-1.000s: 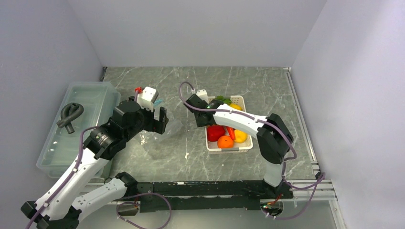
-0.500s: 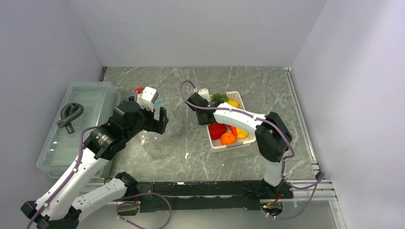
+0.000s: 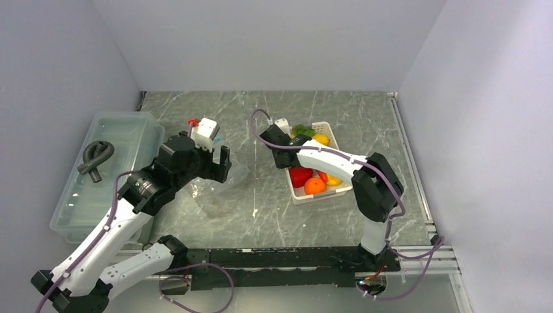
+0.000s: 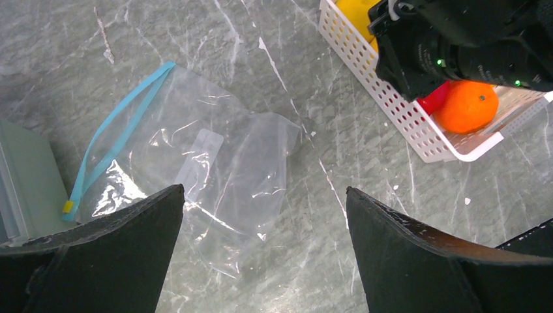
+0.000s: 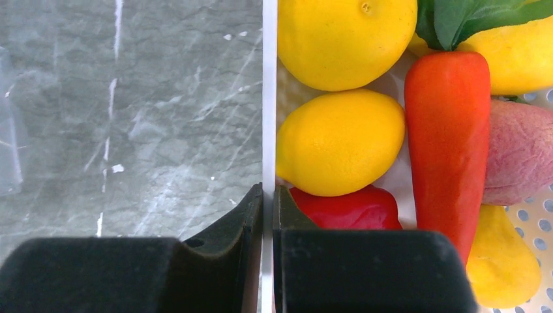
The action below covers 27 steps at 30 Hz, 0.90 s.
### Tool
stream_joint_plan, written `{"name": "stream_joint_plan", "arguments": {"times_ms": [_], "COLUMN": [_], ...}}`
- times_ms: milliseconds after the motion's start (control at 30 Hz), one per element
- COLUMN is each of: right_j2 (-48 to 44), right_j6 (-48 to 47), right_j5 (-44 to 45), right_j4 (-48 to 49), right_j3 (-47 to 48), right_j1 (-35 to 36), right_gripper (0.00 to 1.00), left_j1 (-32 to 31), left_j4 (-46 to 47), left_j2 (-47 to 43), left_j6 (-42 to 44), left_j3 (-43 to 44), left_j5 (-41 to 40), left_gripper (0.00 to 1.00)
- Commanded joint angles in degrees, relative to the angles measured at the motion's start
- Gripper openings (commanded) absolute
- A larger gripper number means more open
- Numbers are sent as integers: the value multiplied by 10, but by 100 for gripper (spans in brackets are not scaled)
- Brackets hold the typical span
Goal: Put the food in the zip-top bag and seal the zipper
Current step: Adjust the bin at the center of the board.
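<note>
While the right pincer (image 5: 268,202) is pressed nearly together on the thin white wall of the basket (image 5: 268,78), one finger outside and one inside beside the red pepper (image 5: 349,208), all the food (image 3: 312,179) I can see lies in that basket on the right of the worktop (image 3: 261,202). None of it is in the zip-top bag (image 4: 215,163), which lies flat and crumpled to the left. Its zipper (image 4: 117,130) runs along the edge nearest the lidded bin (image 3: 85,195).

The left pincer (image 4: 262,195) hangs above the bag, spread wide and holding nothing.

To my eye the pinch on one wall is the weak spot. A pull or lift from that single side could swing or tip the basket, and the round yellow fruits (image 5: 339,140) would roll off.

The bag worries me too. Its mouth looks collapsed, so a careless grab might clamp both layers shut, or pushed food might simply shove the limp plastic away.
</note>
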Motion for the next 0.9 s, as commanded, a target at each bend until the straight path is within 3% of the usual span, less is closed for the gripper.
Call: {"name": "stream_joint_plan", "arguments": {"times_ms": [0, 167, 267, 533, 867], "right_j2": [-37, -50, -60, -101, -145], "right_j6": [-28, -33, -30, -28, -23], "right_j5": [7, -8, -22, -50, -179], "right_j4": [27, 35, 39, 23, 59], "right_j3": [-21, -31, -28, -1, 17], "right_j1": [-22, -25, -25, -18, 11], "right_gripper": [0, 0, 18, 46, 61], "left_j1": [1, 1, 1, 2, 3], "left_j4": [10, 5, 6, 5, -9], "left_j2": [11, 27, 28, 25, -1], "left_j6": [6, 6, 6, 4, -13], "left_j3": [0, 2, 2, 0, 2], "left_j5": [-3, -9, -13, -33, -140], "left_gripper": [99, 99, 99, 99, 99]}}
